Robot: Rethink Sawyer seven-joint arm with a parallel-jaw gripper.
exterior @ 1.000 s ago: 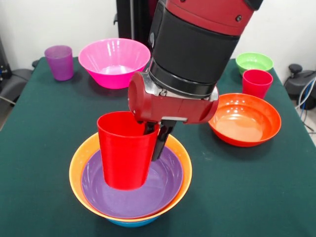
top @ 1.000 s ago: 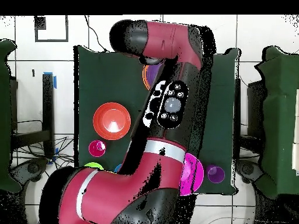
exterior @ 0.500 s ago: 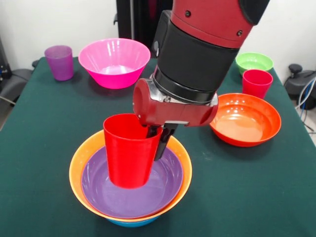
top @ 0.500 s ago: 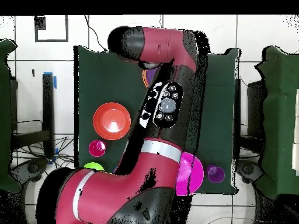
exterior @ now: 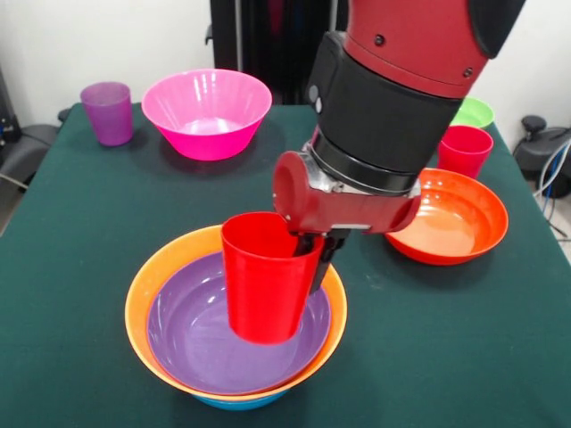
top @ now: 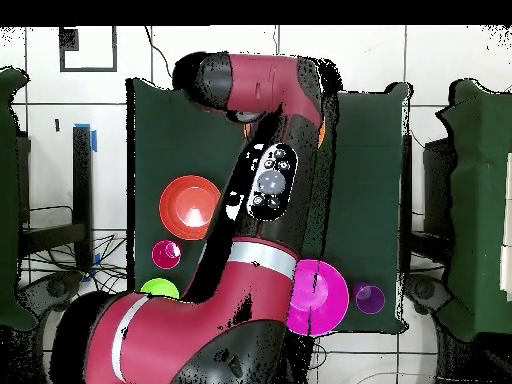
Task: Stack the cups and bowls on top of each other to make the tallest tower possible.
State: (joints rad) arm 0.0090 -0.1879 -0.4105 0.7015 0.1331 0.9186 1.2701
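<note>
- the gripper (exterior: 312, 254), closed on the red cup (exterior: 265, 276), has carried it slightly to the right over the purple bowl (exterior: 201, 343).
- the cup hangs above that bowl's right half, so it isn't placed yet.

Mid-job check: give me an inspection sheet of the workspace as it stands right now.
Surface: green table cloth, flat.
Job's things: red cup held above purple bowl, nested in orange bowl over blue bowl. Loose: pink bowl, purple cup, red-orange bowl, second red cup, green bowl.
Clutter: nothing seen.
Gripper: gripper shut on the red cup's rim.
Cables: cables off the table's edge.
Surroundings: tiled floor.
</note>
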